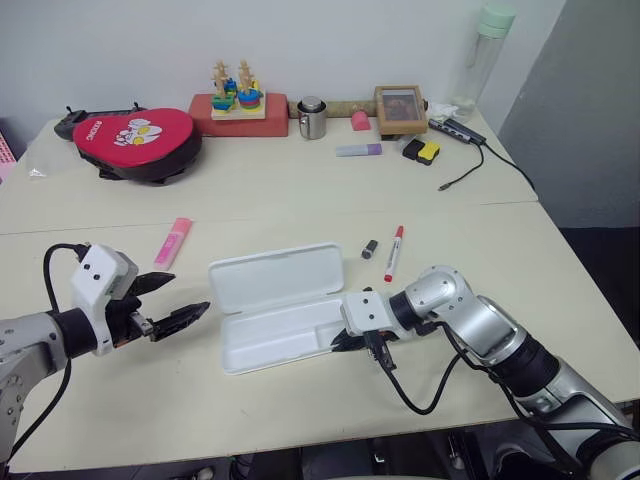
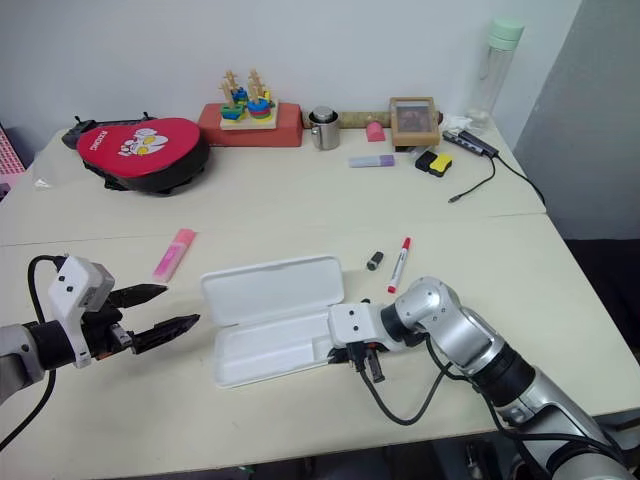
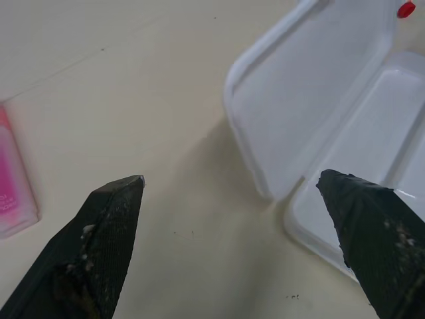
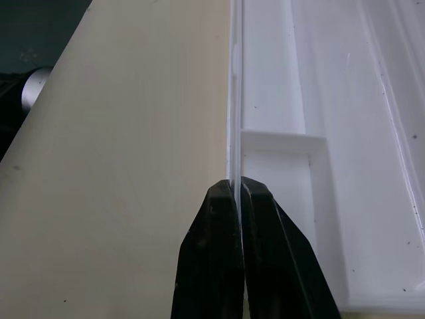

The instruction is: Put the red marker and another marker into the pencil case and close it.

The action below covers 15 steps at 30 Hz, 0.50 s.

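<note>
Pencil case (image 1: 285, 305): white, hinged, lying open on the table (image 1: 300, 190), lid flat behind the divided tray; tray holds nothing.

Right gripper (image 1: 345, 343): jaws pressed together on the tray's near rim at its right end, the thin wall pinched between the fingertips (image 4: 222, 199).

Left gripper (image 1: 175, 303): jaws wide apart, holding nothing, hovering just off the case's left end, which lies ahead of the tips.

Another marker (image 1: 172, 241): pink highlighter, flat on the table, beyond and beside the left jaws, apart from them.

Red marker (image 1: 393, 252): on the table past the case's right end, beyond the right jaws; small dark cap (image 1: 370, 249) just beside it.
</note>
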Tool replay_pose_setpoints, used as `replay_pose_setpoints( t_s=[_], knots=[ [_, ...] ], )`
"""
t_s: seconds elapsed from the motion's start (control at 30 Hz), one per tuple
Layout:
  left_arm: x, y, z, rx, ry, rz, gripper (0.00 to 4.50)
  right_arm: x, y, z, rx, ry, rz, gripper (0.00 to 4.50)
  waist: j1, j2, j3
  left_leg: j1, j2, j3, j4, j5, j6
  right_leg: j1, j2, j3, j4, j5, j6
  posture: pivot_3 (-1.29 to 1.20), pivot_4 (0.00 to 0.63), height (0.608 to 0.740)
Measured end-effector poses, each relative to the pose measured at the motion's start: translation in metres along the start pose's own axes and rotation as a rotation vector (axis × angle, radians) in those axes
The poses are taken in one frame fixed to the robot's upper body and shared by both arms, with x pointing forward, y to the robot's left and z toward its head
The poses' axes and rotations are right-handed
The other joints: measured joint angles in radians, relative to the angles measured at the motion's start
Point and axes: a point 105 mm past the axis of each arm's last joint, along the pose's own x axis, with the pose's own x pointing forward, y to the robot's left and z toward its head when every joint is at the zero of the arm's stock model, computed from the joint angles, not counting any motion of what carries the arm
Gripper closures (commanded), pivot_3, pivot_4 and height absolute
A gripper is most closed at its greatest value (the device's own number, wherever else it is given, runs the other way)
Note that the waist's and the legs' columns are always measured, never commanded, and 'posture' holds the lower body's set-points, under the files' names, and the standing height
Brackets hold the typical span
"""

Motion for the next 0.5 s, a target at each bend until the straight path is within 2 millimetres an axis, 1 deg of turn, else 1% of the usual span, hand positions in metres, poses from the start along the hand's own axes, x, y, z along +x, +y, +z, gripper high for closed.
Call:
replay_pose_setpoints(
  t_s=[0.03, 0.07, 0.13, 0.2, 0.3, 0.43, 0.5],
  knots=[
    [0.001, -0.001, 0.001, 0.003, -0.002, -0.008, 0.00, 0.001, -0.001, 0.001, -0.004, -0.005, -0.004, 3.73, 0.000, 0.000, 0.000, 0.000, 0.000, 0.000, 0.000, 0.000, 0.000, 0.000, 0.000, 0.000, 0.000, 0.000, 0.000, 0.00, 0.150, 0.740],
    [0.002, -0.001, 0.001, 0.004, -0.003, -0.014, 0.00, 0.002, -0.002, 0.003, -0.009, -0.011, -0.011, 3.38, 0.000, 0.000, 0.000, 0.000, 0.000, 0.000, 0.000, 0.000, 0.000, 0.000, 0.000, 0.000, 0.000, 0.000, 0.000, 0.00, 0.150, 0.740],
    [0.002, -0.002, 0.001, 0.003, -0.002, -0.019, 0.00, 0.003, -0.002, 0.004, -0.016, -0.017, -0.019, 3.00, 0.000, 0.000, 0.000, 0.000, 0.000, 0.000, 0.000, 0.000, 0.000, 0.000, 0.000, 0.000, 0.000, 0.000, 0.000, 0.00, 0.150, 0.740],
    [0.003, -0.001, 0.001, 0.000, 0.000, -0.016, 0.00, 0.002, -0.003, 0.004, -0.017, -0.017, -0.025, 2.44, 0.000, 0.000, 0.000, 0.000, 0.000, 0.000, 0.000, 0.000, 0.000, 0.000, 0.000, 0.000, 0.000, 0.000, 0.000, 0.00, 0.150, 0.740],
    [0.003, 0.002, 0.001, -0.002, -0.003, -0.010, 0.00, -0.003, -0.008, 0.006, -0.004, -0.021, -0.047, 2.44, 0.000, 0.000, 0.000, 0.000, 0.000, 0.000, 0.000, 0.000, 0.000, 0.000, 0.000, 0.000, 0.000, 0.000, 0.000, 0.00, 0.150, 0.740],
    [0.004, 0.003, 0.001, -0.001, -0.005, -0.006, 0.00, -0.020, -0.018, 0.019, -0.005, -0.049, -0.082, 2.44, 0.000, 0.000, 0.000, 0.000, 0.000, -0.001, 0.000, 0.000, 0.000, 0.000, 0.000, 0.000, 0.000, 0.000, 0.000, 0.00, 0.150, 0.740],
    [0.003, 0.005, -0.001, 0.002, 0.003, 0.002, 0.00, -0.028, -0.019, 0.023, -0.006, -0.054, -0.085, 2.44, 0.000, 0.000, 0.000, 0.000, 0.000, -0.001, 0.000, 0.000, 0.000, 0.000, 0.000, 0.000, 0.000, 0.000, 0.000, 0.00, 0.150, 0.740]
  ],
)
